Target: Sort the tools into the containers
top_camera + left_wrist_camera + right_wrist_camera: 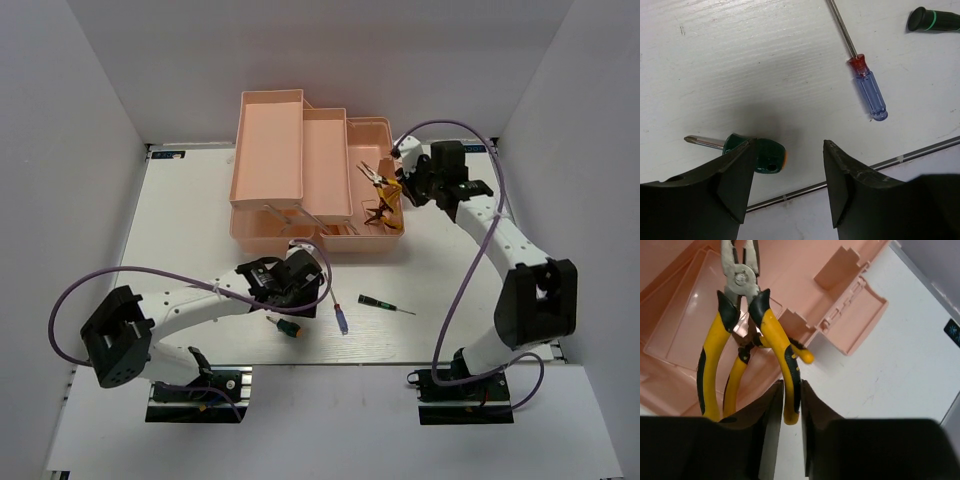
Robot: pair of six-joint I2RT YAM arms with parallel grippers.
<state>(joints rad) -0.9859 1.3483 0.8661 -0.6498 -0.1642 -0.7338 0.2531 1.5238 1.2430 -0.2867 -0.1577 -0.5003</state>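
Right fingers [771, 440] pinch yellow pliers [767, 325], seemingly above toolbox [850, 300].

Pictured: one salmon-pink toolbox [372, 126] with two fold-out trays [268, 140] on a single white worktop [180, 230]. Two yellow-handled pliers [771, 335] were counted at the box. Three screwdrivers were visible on the worktop: one stubby green-handled screwdriver [288, 327], one blue-handled screwdriver [342, 318] and one slim black-green screwdriver [385, 305]. Two robot arms [195, 303] were in view, each trailing one purple cable [455, 290].
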